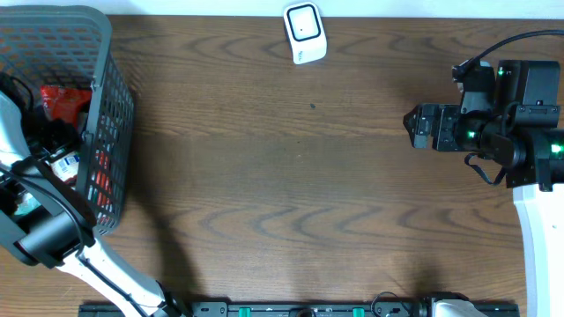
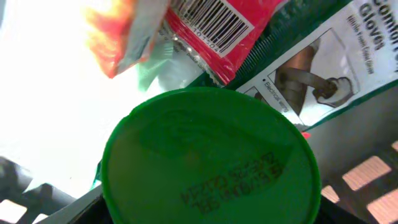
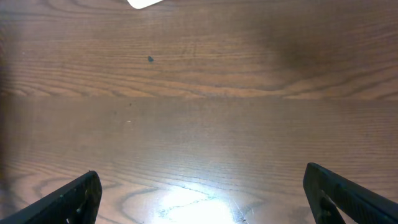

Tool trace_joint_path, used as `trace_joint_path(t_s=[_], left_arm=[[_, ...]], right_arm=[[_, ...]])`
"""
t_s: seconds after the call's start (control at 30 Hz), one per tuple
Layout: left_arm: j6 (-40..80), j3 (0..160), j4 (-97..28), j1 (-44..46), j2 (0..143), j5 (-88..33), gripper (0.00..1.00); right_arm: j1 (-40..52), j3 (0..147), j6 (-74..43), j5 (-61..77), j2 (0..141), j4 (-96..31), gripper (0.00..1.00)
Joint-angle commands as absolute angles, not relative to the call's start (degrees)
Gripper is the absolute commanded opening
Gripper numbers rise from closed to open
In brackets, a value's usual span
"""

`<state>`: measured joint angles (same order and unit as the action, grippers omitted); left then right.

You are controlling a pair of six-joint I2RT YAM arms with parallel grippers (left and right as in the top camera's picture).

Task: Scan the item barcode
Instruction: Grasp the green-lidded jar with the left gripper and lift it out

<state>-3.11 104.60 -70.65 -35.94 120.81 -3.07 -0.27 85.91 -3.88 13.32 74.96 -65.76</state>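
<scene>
My left arm (image 1: 48, 231) reaches down into the grey mesh basket (image 1: 104, 106) at the far left. In the left wrist view a round green lid (image 2: 211, 162) with printed dark lettering fills the lower frame and hides my fingers, so the grip cannot be judged. Behind the lid lie a red packet with a barcode (image 2: 214, 22) and a green-and-white glove package (image 2: 323, 68). The white scanner (image 1: 305, 33) stands at the table's far edge. My right gripper (image 1: 410, 126) hovers over bare wood at the right, its jaws wide apart (image 3: 205, 199) with nothing between them.
The basket holds several packaged goods, among them a red one (image 1: 62, 101). Brown wood tabletop (image 1: 282, 176) stretches between basket and right arm. A black rail (image 1: 291, 309) runs along the near edge. A corner of the scanner (image 3: 144, 2) shows at the top of the right wrist view.
</scene>
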Motion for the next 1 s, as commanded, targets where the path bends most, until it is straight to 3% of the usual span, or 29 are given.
trace_joint_path(t_s=[0.0, 0.07, 0.17, 0.3, 0.5, 0.73, 0.83, 0.97], left_arm=[[-1.34, 105.67, -71.02, -36.14, 119.28, -3.42, 0.7], [-1.32, 105.3, -70.78, -36.14, 119.31, -3.4, 0.72], [0.12, 104.07, -70.3, -36.14, 119.48, -3.42, 0.86], [0.34, 101.43, -68.99, -36.14, 119.59, -3.4, 0.91], [1.43, 99.79, -68.86, -36.14, 119.59, -3.4, 0.92], [1.43, 99.0, -66.94, -36.14, 119.59, -3.42, 0.83], [1.43, 99.15, -66.28, -36.14, 119.42, -3.42, 0.73], [1.45, 100.73, -66.85, -36.14, 117.84, -3.4, 0.67]], right_arm=[[0.8, 87.15, -4.01, 13.74, 74.91, -65.82, 0.99], [0.8, 87.15, -4.01, 13.72, 74.91, -65.82, 0.99], [0.8, 87.15, -4.01, 13.72, 74.91, -65.82, 0.99], [0.8, 87.15, -4.01, 13.74, 74.91, -65.82, 0.99], [0.8, 87.13, -4.01, 13.72, 74.91, -65.82, 0.99], [0.8, 87.15, -4.01, 13.72, 74.91, -65.82, 0.99], [0.8, 87.15, -4.01, 13.72, 74.91, -65.82, 0.99], [0.8, 87.13, -4.01, 13.72, 74.91, -65.82, 0.99]])
